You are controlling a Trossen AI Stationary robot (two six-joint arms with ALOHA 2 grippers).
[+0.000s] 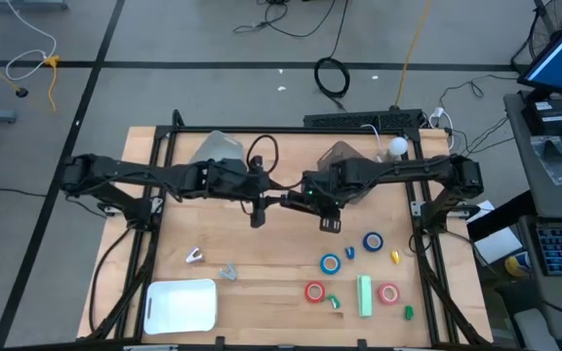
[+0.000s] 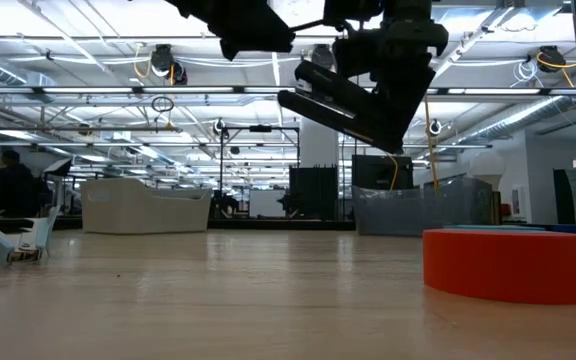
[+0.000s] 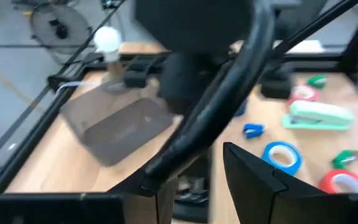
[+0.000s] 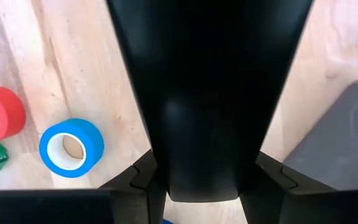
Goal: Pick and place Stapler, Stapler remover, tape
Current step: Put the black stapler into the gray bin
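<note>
My right gripper [image 1: 326, 214] hangs over the table's middle, shut on a long black stapler [image 2: 353, 105] that fills the right wrist view [image 4: 204, 93]. My left gripper [image 1: 259, 213] hangs just to its left; its fingers stand apart [image 3: 204, 186], open and touching nothing. A mint-green stapler [image 1: 364, 295] lies flat near the table's right near corner. Two blue tape rolls [image 1: 331, 263] [image 1: 373, 241] and two red ones [image 1: 314, 291] [image 1: 388, 292] lie flat around it. A whitish staple remover [image 1: 194, 256] lies left of centre. My right gripper pinches the black stapler's body [image 4: 204, 174] between its two fingers, coming from above. The stapler is lifted clear of the table and hangs below the gripper, tilted, with one end lower than the other [image 2: 393, 135].
A white tray [image 1: 181, 305] lies at the near left. Two translucent bins [image 1: 218, 151] [image 1: 340, 156] stand along the far edge, by a white ball [image 1: 398, 146]. Small green [image 1: 335, 302], blue [image 1: 350, 252] and yellow [image 1: 395, 257] pieces lie among the tapes. A grey piece [image 1: 228, 272] lies near the remover.
</note>
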